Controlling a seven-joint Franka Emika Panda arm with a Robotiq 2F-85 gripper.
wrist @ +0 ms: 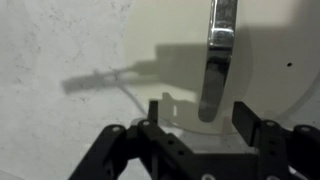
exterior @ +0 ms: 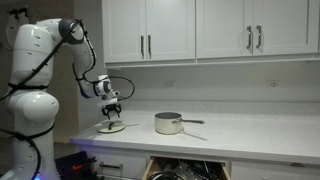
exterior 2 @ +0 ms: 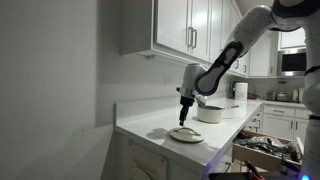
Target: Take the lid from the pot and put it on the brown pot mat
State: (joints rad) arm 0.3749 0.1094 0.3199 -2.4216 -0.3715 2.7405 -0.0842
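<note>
The pale round lid (exterior: 111, 127) lies flat on the counter, to the side of the pot; it also shows in the other exterior view (exterior 2: 186, 134). In the wrist view the lid (wrist: 270, 60) fills the right half, and its shiny metal handle (wrist: 218, 50) points towards the jaws. My gripper (exterior: 112, 107) (exterior 2: 184, 112) hangs just above the lid. It is open (wrist: 200, 108) and holds nothing. The cream-white pot (exterior: 168, 123) (exterior 2: 210, 113) stands uncovered, its thin handle pointing away from the lid. The brown pot mat does not show; it may be under the lid.
White wall cabinets (exterior: 200, 28) hang above the white counter (exterior: 250, 135). A drawer full of dark things stands open below the counter's front edge. A wall (exterior 2: 50, 90) stands close to the counter's end near the lid.
</note>
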